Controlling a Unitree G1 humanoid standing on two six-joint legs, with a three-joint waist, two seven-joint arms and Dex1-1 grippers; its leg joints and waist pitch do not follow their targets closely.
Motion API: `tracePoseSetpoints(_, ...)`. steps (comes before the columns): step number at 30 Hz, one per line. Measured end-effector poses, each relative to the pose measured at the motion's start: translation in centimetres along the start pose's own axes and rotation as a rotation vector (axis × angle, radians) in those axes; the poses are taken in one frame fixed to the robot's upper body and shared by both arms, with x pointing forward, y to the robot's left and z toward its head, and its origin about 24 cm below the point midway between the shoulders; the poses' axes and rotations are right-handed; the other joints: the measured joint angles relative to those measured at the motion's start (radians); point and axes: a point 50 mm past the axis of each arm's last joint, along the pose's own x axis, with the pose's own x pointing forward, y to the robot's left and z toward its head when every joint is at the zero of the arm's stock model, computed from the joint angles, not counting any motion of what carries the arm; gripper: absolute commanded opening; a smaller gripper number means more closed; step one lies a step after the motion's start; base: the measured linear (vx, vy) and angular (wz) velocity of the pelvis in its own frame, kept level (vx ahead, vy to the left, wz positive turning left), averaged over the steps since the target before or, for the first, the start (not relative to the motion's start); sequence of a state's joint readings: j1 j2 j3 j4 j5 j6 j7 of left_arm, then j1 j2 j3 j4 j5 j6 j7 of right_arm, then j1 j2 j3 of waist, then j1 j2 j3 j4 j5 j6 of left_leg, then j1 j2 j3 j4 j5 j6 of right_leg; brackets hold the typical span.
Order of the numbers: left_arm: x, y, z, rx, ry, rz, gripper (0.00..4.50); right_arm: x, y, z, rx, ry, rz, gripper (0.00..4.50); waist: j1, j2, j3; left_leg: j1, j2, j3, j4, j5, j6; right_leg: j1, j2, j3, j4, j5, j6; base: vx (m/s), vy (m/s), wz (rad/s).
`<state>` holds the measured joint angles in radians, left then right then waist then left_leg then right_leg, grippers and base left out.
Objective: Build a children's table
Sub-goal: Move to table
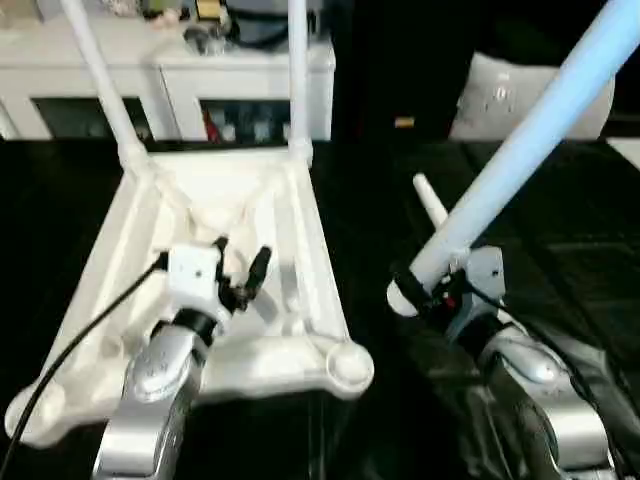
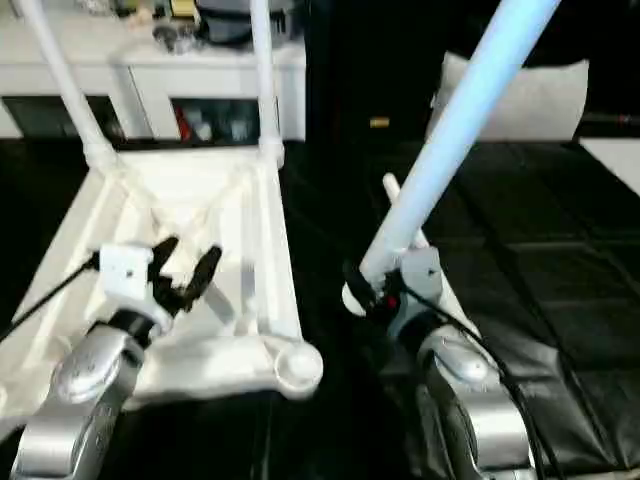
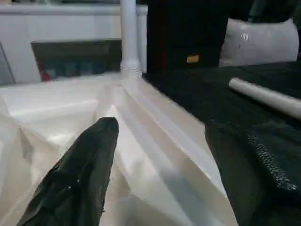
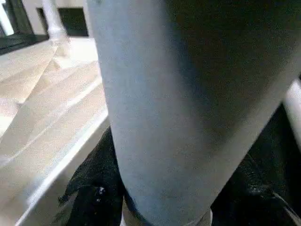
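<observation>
Two legs [image 1: 297, 70] stand in far sockets of upturned tabletop [image 1: 300, 250]. L gripper [image 1: 240, 270] over it, jaws spread, empty. R gripper [image 1: 425, 290], beside tabletop, pinches third leg [image 1: 530, 140].

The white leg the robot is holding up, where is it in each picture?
Left eye view: the held leg slants from the right gripper up to the top right corner.
Right eye view: the same slant, from centre to the top edge.
Left wrist view: not in it.
Right wrist view: up close, across the middle.
Shared landmark: the far-right standing leg of the upturned tabletop.
</observation>
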<state>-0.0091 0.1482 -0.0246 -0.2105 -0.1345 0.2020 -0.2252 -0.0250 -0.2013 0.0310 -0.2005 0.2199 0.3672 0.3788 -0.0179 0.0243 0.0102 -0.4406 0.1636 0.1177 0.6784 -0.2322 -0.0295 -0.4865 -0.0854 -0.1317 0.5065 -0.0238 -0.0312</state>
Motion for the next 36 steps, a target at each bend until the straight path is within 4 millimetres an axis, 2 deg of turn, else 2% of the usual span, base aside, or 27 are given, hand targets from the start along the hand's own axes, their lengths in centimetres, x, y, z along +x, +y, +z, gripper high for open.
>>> tracePoseSetpoints(1, 0.0, 0.0, -0.3, -0.001, 0.015, 0.000, 3.37, 0.0, 0.0, -0.1, 0.003, 0.005, -0.001, 1.91, 0.003, 0.006, -0.001, -0.019, 0.001, -0.001, -0.001, 0.010, 0.016, -0.010, -0.005, -0.018, -0.016, 0.008, -0.005, -0.125, -0.013, 0.05)
tracePoseSetpoints(2, 0.0, 0.1, -0.5, -0.003, 0.029, 0.002, 3.37, 0.0, 0.0, -0.3, 0.006, 0.010, 0.000, 1.91, 0.003, 0.010, 0.001, -0.021, 0.009, 0.000, -0.001, 0.011, 0.017, -0.009, -0.007, -0.034, -0.026, 0.007, -0.004, -0.127, -0.048, -0.03)
tracePoseSetpoints(3, -0.2, 0.2, -0.8, 0.001, 0.045, 0.005, 3.37, 0.1, 0.2, -0.3, 0.008, 0.010, 0.006, 1.91, 0.004, 0.021, 0.011, -0.013, 0.030, -0.004, -0.005, 0.009, -0.003, 0.005, -0.006, -0.052, -0.010, -0.028, 0.011, -0.127, -0.048, -0.03)
tracePoseSetpoints(4, -0.1, 0.4, -0.9, 0.008, 0.051, 0.002, 3.37, 0.0, 0.3, -0.4, 0.014, 0.011, 0.008, 1.91, 0.016, 0.017, 0.028, 0.006, 0.037, 0.003, -0.014, 0.016, -0.021, 0.004, -0.008, -0.034, 0.109, -0.121, 0.028, -0.155, -0.093, 0.04)
tracePoseSetpoints(5, 0.0, 0.3, -0.8, 0.010, 0.050, -0.006, 3.37, -0.3, 0.3, -0.9, 0.023, 0.026, 0.001, 1.91, 0.034, 0.012, 0.032, 0.023, 0.046, 0.027, -0.017, 0.016, -0.021, 0.016, -0.008, -0.011, 0.216, -0.173, 0.021, -0.099, -0.133, 0.21)
tracePoseSetpoints(6, 0.1, 0.2, -0.4, 0.015, 0.032, -0.010, 3.37, -0.5, 0.2, -1.1, 0.021, 0.034, -0.005, 1.91, 0.086, -0.020, 0.031, 0.039, 0.053, 0.065, -0.016, 0.016, -0.021, 0.065, 0.000, 0.046, 0.307, -0.254, 0.024, -0.099, -0.133, 0.21)
tracePoseSetpoints(7, 0.1, 0.2, -0.3, 0.011, 0.026, -0.008, 3.37, -0.2, 0.1, -0.6, 0.006, 0.021, -0.003, 1.91, 0.117, -0.039, 0.028, 0.036, 0.060, 0.087, -0.005, 0.015, -0.032, 0.073, 0.019, 0.095, 0.329, -0.350, 0.023, -0.043, -0.212, 0.10)
tracePoseSetpoints(8, -0.2, 0.2, -0.8, 0.002, 0.046, -0.003, 3.37, 0.0, 0.0, -0.2, -0.009, 0.010, -0.001, 1.91, 0.132, -0.047, 0.033, 0.028, 0.059, 0.074, 0.048, -0.008, -0.044, 0.050, 0.030, 0.097, 0.332, -0.358, 0.022, -0.066, -0.149, 0.04)
tracePoseSetpoints(9, -0.7, 0.0, -1.7, -0.012, 0.083, -0.001, 3.37, 0.1, 0.1, -0.1, -0.012, 0.007, -0.002, 1.91, 0.159, -0.026, 0.029, 0.022, 0.034, 0.030, 0.090, -0.022, -0.028, 0.055, 0.042, 0.110, 0.331, -0.358, 0.022, -0.066, -0.149, 0.04)
tracePoseSetpoints(10, -0.7, -0.1, -1.9, -0.012, 0.092, -0.006, 3.37, 0.1, 0.1, -0.2, -0.012, 0.010, -0.005, 1.91, 0.169, -0.022, 0.028, 0.034, 0.008, 0.010, 0.094, -0.024, -0.026, 0.051, 0.046, 0.119, 0.327, -0.357, 0.023, -0.022, -0.061, 0.14)
tracePoseSetpoints(11, -0.6, -0.2, -1.7, -0.011, 0.085, -0.014, 3.37, -0.1, 0.1, -0.4, -0.013, 0.019, -0.011, 1.91, 0.174, -0.015, 0.025, 0.056, -0.006, 0.007, 0.054, -0.034, -0.038, 0.048, 0.054, 0.119, 0.315, -0.353, 0.027, -0.038, -0.073, 0.36)
tracePoseSetpoints(12, -0.2, -0.2, -1.2, -0.002, 0.064, -0.025, 3.37, -0.1, 0.1, -0.7, -0.008, 0.028, -0.020, 1.91, 0.176, -0.013, 0.027, 0.061, -0.003, 0.010, 0.021, -0.024, -0.053, 0.052, 0.070, 0.129, 0.289, -0.329, 0.016, -0.038, -0.073, 0.36)
tracePoseSetpoints(13, -0.1, -0.2, -1.1, 0.000, 0.057, -0.032, 3.37, -0.1, 0.0, -0.8, -0.010, 0.032, -0.025, 1.91, 0.174, -0.017, 0.031, 0.061, 0.001, 0.017, 0.005, -0.013, -0.047, 0.053, 0.076, 0.132, 0.262, -0.291, 0.006, -0.136, -0.061, 0.40)
tracePoseSetpoints(15, -0.3, -0.1, -1.2, 0.005, 0.066, -0.047, 3.37, 0.0, -0.1, -0.6, -0.012, 0.026, -0.029, 1.91, 0.168, -0.013, 0.032, 0.067, 0.009, 0.021, -0.017, 0.006, -0.045, 0.077, 0.078, 0.122, 0.218, -0.252, 0.001, -0.092, -0.001, 0.10)
tracePoseSetpoints(17, -0.2, 0.0, -1.1, 0.005, 0.061, -0.062, 3.37, 0.2, 0.0, -0.3, -0.005, 0.016, -0.023, 1.91, 0.156, -0.012, 0.033, 0.074, 0.010, 0.022, -0.031, 0.006, -0.045, 0.090, 0.077, 0.120, 0.190, -0.241, 0.005, -0.020, 0.054, -0.01)
tracePoseSetpoints(18, 0.0, -0.1, -0.8, 0.002, 0.050, -0.077, 3.37, 0.2, -0.1, -0.2, -0.003, 0.011, -0.024, 1.91, 0.150, -0.013, 0.033, 0.075, 0.009, 0.023, -0.036, 0.006, -0.045, 0.095, 0.076, 0.119, 0.176, -0.231, 0.007, -0.024, 0.058, -0.03)
tracePoseSetpoints(21, 1.3, 0.0, 0.0, -0.002, 0.025, -0.148, 3.37, 0.3, -0.1, -0.1, -0.008, 0.009, -0.028, 1.91, 0.131, -0.014, 0.033, 0.075, 0.008, 0.027, -0.044, 0.008, -0.044, 0.102, 0.072, 0.118, 0.152, -0.216, 0.013, -0.004, 0.019, -0.01)
tracePoseSetpoints(24, 2.1, 0.4, 0.7, 0.023, 0.015, -0.223, 3.37, 0.5, -0.3, 0.4, -0.029, -0.008, -0.016, 1.91, 0.118, -0.013, 0.033, 0.073, 0.006, 0.030, -0.050, 0.020, -0.036, 0.103, 0.068, 0.117, 0.140, -0.209, 0.018, 0.000, 0.000, 0.00)
tracePoseSetpoints(27, 2.4, 0.5, 0.4, 0.081, 0.063, -0.394, 3.37, 0.7, -0.9, 1.3, -0.116, -0.087, -0.026, 1.91, 0.105, -0.015, 0.033, 0.072, -0.001, 0.035, -0.056, 0.019, -0.031, 0.101, 0.061, 0.119, 0.138, -0.206, 0.017, 0.000, 0.000, 0.00)
tracePoseSetpoints(29, 2.4, 0.3, 0.3, 0.103, 0.076, -0.497, 3.37, 0.5, -1.6, 1.8, -0.115, -0.070, -0.042, 1.91, 0.105, -0.015, 0.033, 0.072, -0.002, 0.036, -0.056, 0.017, -0.028, 0.102, 0.060, 0.119, 0.136, -0.207, 0.018, 0.000, 0.000, 0.00)
tracePoseSetpoints(31, 2.5, 0.0, 0.2, 0.123, 0.110, -0.647, 3.09, 0.3, -2.6, 1.7, -0.061, -0.007, -0.042, 1.91, 0.108, -0.015, 0.034, 0.071, -0.002, 0.035, -0.057, 0.016, -0.027, 0.102, 0.060, 0.118, 0.134, -0.207, 0.018, 0.000, 0.000, 0.00)
tracePoseSetpoints(32, 2.5, -0.1, 0.3, 0.130, 0.123, -0.696, 3.09, 0.2, -2.9, 1.7, -0.058, 0.005, -0.030, 1.91, 0.109, -0.015, 0.034, 0.071, -0.002, 0.036, -0.057, 0.016, -0.027, 0.102, 0.060, 0.118, 0.134, -0.207, 0.018, 0.000, 0.000, 0.00)
tracePoseSetpoints(35, 2.9, -0.3, 0.3, 0.149, 0.161, -0.817, 2.88, 0.1, -2.9, 1.8, -0.067, 0.002, 0.016, 1.91, 0.107, -0.014, 0.034, 0.072, -0.001, 0.036, -0.059, 0.017, -0.027, 0.102, 0.061, 0.118, 0.134, -0.207, 0.018, 0.000, 0.000, 0.00)
tracePoseSetpoints(36, 2.9, -0.5, 0.2, 0.152, 0.171, -0.854, 2.67, 0.1, -2.8, 1.8, -0.066, -0.007, 0.028, 1.91, 0.107, -0.014, 0.034, 0.073, -0.001, 0.036, -0.059, 0.017, -0.027, 0.102, 0.060, 0.118, 0.134, -0.208, 0.017, 0.000, 0.000, 0.00)
